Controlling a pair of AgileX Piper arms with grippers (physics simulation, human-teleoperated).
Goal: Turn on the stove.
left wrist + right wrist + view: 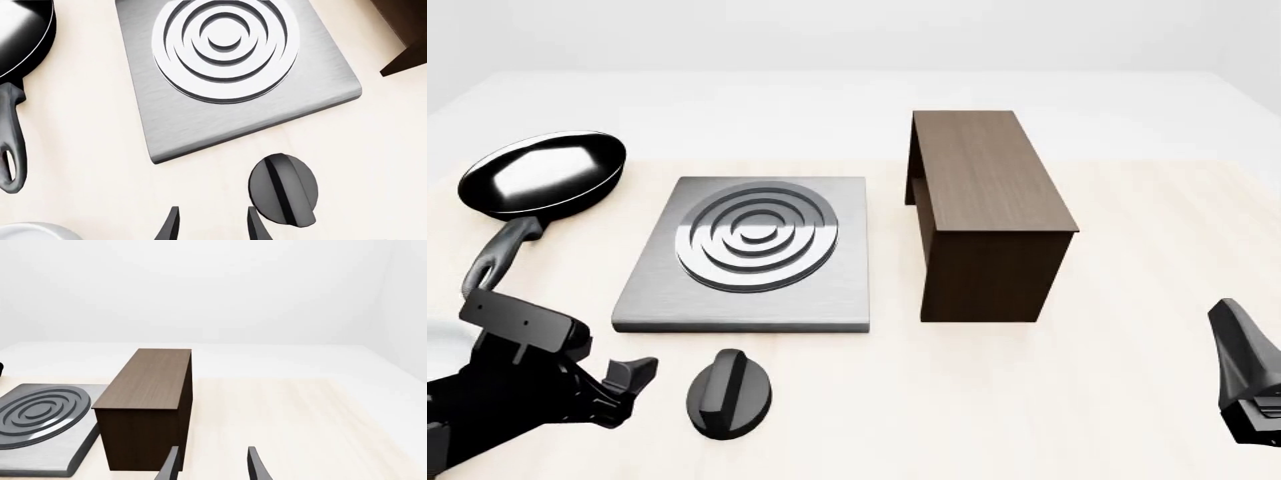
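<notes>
The stove is a flat grey metal slab (747, 300) with shiny concentric rings (758, 236); it also shows in the left wrist view (200, 125) and the right wrist view (40, 450). Its black round knob (730, 394) with a raised ridge lies on the table in front of the slab, and shows in the left wrist view (284, 189). My left gripper (630, 385) is open and empty, just left of the knob, apart from it; its fingertips (172, 225) show in the wrist view. My right gripper (210, 465) is open and empty, far right near the table's front edge.
A glossy black frying pan (545, 172) lies left of the stove, handle (501, 255) pointing toward my left arm. A dark brown wooden cabinet (985, 210) stands right of the slab. A white rounded object (33, 232) shows at the left wrist view's edge.
</notes>
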